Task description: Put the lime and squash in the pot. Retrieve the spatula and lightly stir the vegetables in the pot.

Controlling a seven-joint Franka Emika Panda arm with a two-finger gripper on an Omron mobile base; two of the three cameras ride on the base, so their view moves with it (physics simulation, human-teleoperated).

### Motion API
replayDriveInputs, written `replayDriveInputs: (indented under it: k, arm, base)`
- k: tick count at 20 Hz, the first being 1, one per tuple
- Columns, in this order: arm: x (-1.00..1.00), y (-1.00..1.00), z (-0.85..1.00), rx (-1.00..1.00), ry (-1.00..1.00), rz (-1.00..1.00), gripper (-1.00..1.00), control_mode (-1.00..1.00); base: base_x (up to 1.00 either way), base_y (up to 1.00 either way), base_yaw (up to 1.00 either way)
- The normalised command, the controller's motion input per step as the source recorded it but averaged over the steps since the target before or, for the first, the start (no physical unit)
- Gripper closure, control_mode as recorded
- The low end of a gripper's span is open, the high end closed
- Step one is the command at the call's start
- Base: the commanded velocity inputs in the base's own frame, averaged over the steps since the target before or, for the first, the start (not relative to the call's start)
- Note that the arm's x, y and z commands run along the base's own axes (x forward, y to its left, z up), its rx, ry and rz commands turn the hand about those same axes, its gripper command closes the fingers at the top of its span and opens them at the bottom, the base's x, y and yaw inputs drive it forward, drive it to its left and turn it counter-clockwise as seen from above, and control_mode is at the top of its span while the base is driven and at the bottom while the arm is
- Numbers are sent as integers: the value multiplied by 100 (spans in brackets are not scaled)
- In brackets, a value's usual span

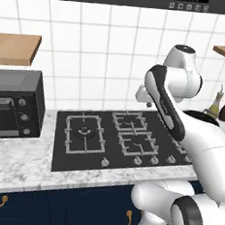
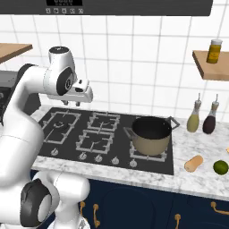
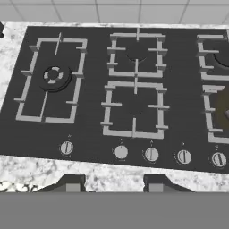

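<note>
The tan-bronze pot (image 2: 150,135) with a black inside stands on the right front burner of the hob, and a sliver of it shows at the hand view's right edge (image 3: 224,108). On the marble counter to its right lie the tan-orange squash (image 2: 193,163) and the round yellow-green lime (image 2: 220,167), apart from each other. My gripper (image 2: 78,103) hangs high over the middle of the hob, well left of the pot. It points down, open and holding nothing (image 3: 114,184). The spatula is out of view.
The black hob (image 2: 103,134) has several burners and a row of knobs along its front. Two thin-necked bottles (image 2: 193,117) stand behind the squash. A wooden shelf holds a jar (image 2: 214,51). A dark oven box (image 1: 13,106) sits at the counter's left.
</note>
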Motion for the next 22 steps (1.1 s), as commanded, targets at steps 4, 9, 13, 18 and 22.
replayDriveInputs:
  k: [4,9,13,18,22]
  arm:
    - [-52,-22,-16,0,0,-3,-100,-100]
    - [-48,-27,-35,0,3,-8,-100,-100]
    - [-11,-11,-26,0,3,-8,-100,-100]
    - [0,-6,-2,0,0,-3,-100,100]
    - [0,0,0,0,0,0,-100,100]
  base:
    - [0,0,0]
    - [0,0,0]
    - [0,0,0]
    - [0,-46,-3]
    - [0,-100,-2]
